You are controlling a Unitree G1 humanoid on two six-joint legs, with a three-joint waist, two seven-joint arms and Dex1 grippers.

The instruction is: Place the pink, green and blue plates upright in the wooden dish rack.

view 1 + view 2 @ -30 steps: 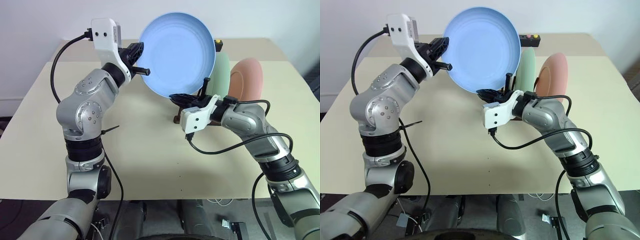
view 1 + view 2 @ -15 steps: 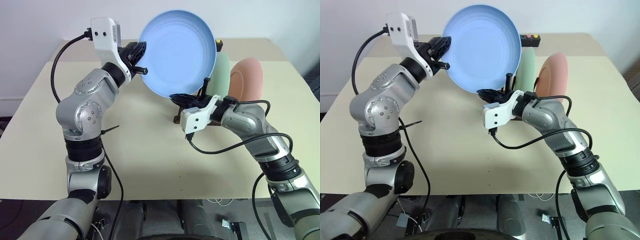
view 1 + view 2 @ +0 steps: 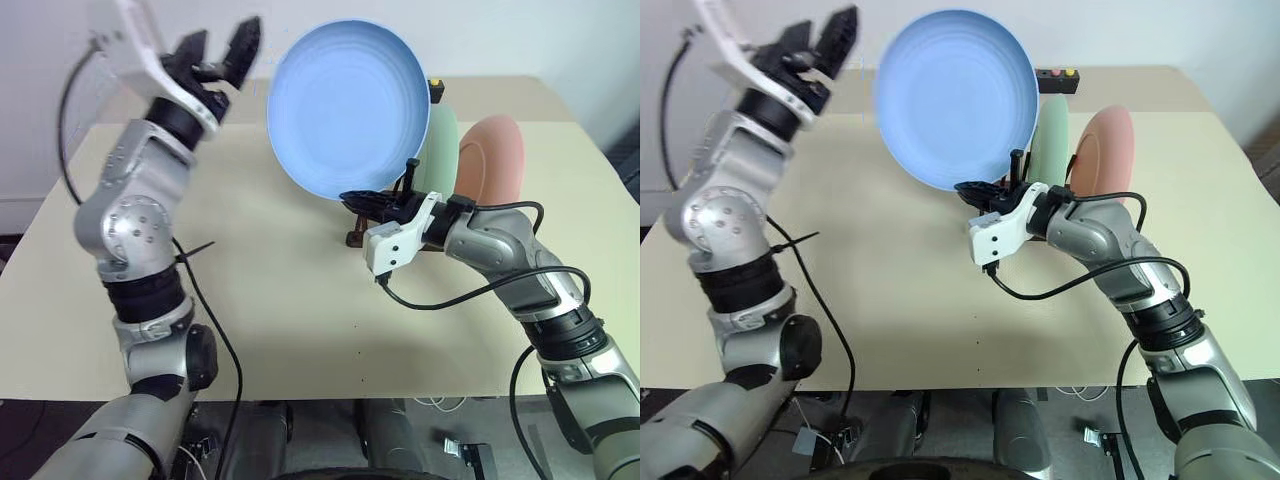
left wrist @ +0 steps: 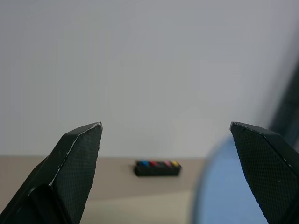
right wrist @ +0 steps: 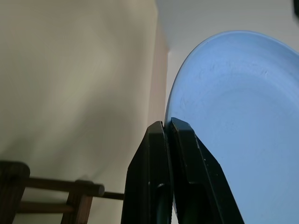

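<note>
The blue plate [image 3: 348, 105] stands on edge above the left end of the wooden dish rack [image 3: 356, 236]. My right gripper [image 3: 365, 197] is shut on its lower rim, and the right wrist view shows the closed fingertips [image 5: 180, 128] pinching the plate's edge [image 5: 233, 102]. To its right, the green plate [image 3: 445, 145] and the pink plate [image 3: 493, 160] stand upright in the rack. Up at the left, my left gripper [image 3: 222, 40] is open and holds nothing, a short way off the blue plate's left rim.
A small black box with coloured buttons [image 3: 1058, 78] lies at the table's far edge behind the plates. The beige table [image 3: 260, 290] stretches bare in front of and left of the rack. A white wall rises behind.
My left gripper opened, let go of the blue plate's left rim and swung up and to the left. The right gripper stayed put with the plate in it.
</note>
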